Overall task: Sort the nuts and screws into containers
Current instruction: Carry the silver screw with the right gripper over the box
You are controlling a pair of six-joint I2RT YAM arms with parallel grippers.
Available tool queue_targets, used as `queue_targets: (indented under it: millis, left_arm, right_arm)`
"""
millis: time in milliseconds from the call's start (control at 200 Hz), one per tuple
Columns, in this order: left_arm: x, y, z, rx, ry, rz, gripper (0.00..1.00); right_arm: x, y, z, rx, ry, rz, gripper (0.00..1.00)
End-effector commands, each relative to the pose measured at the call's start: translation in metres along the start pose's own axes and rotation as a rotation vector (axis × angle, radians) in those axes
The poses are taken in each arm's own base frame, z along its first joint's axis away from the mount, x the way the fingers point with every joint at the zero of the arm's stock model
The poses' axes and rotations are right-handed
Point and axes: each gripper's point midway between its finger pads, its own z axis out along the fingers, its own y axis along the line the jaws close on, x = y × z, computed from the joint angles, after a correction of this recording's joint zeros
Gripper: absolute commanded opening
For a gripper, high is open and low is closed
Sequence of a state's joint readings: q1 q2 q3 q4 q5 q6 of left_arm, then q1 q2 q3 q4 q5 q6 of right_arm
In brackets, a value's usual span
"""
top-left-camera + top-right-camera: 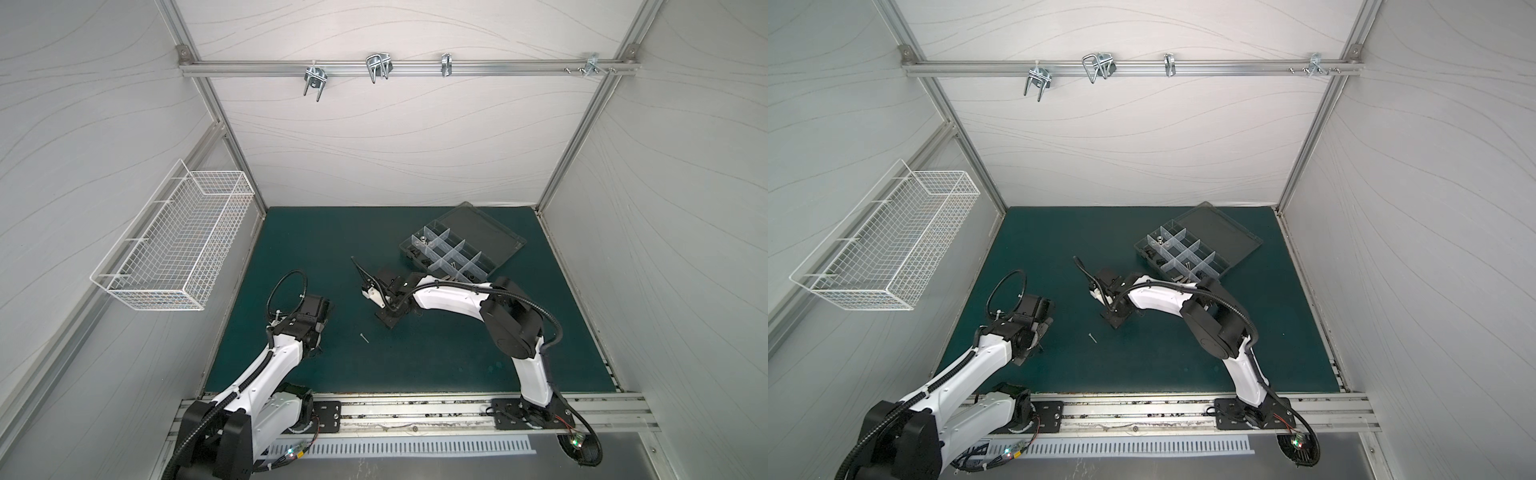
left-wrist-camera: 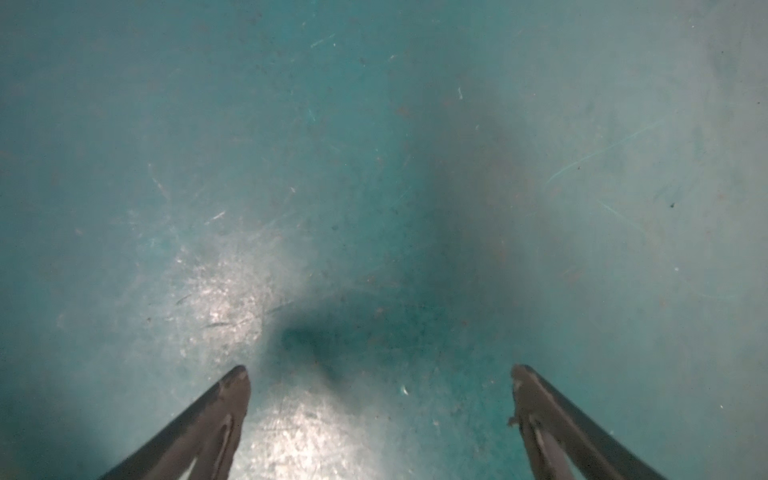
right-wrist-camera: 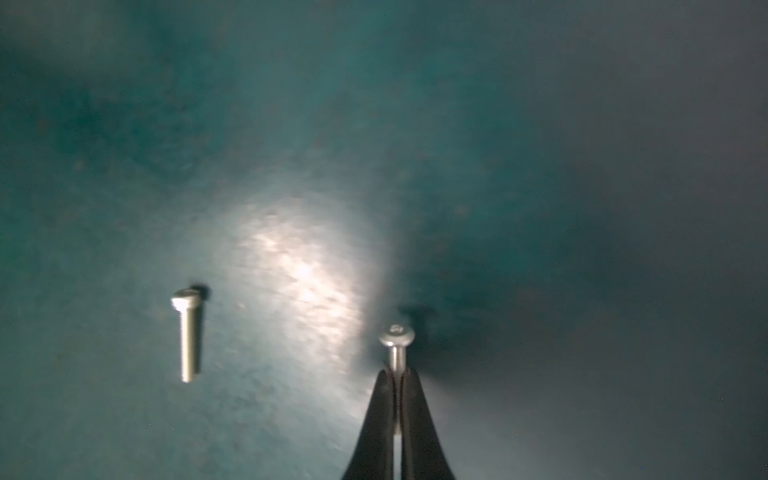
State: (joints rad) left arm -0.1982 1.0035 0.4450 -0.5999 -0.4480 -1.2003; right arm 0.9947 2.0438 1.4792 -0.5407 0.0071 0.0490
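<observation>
Two slim silver screws sit outside the clear plastic organizer box, which has translucent white dividers and a dark rim. Its smoky clear lid lies folded flat open on the box's far side. Both screws are on the box's near-left side, well apart from it.

First, the held screw: rounded button head, fine-threaded shank, dull shine. The right jaws are closed on the shank just under the head, and their black tapered fingertips meet in a narrow wedge. Cannot tell whether it is clear of the table.

Second, the loose screw: same thin threaded shank, lying flat on the table. It is farther from the box than its twin, near the right jaws.

Table surface is a dark teal mat, matte, scuffed with fine pale scratches and patches of glare.

The left jaws are spread wide, gripping nothing. Two dark blade-like fingertips hang over bare mat, farther left of the box than either screw.

Inside the box are shiny silver nuts in a far-left cell and black pieces in the near-left cells, too small to type.
</observation>
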Motion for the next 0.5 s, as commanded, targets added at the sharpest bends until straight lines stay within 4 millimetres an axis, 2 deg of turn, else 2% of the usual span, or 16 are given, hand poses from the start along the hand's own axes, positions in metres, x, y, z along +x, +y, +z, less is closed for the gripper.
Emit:
queue_targets:
  millis: [0, 220, 495]
  left_arm:
    - [-0.007, -0.014, -0.004, 0.037, -0.01, -0.011, 0.99]
    - [-0.007, -0.017, -0.005, 0.054, -0.006, 0.001, 0.99]
    - [-0.007, -0.019, -0.006, 0.067, -0.004, 0.011, 0.99]
  right_arm:
    - [-0.014, -0.023, -0.046, 0.042, -0.077, 0.063, 0.0]
    - [-0.023, -0.091, -0.091, 0.137, -0.165, 0.196, 0.0]
    - [-0.001, -0.19, -0.123, 0.251, -0.192, 0.44, 0.0]
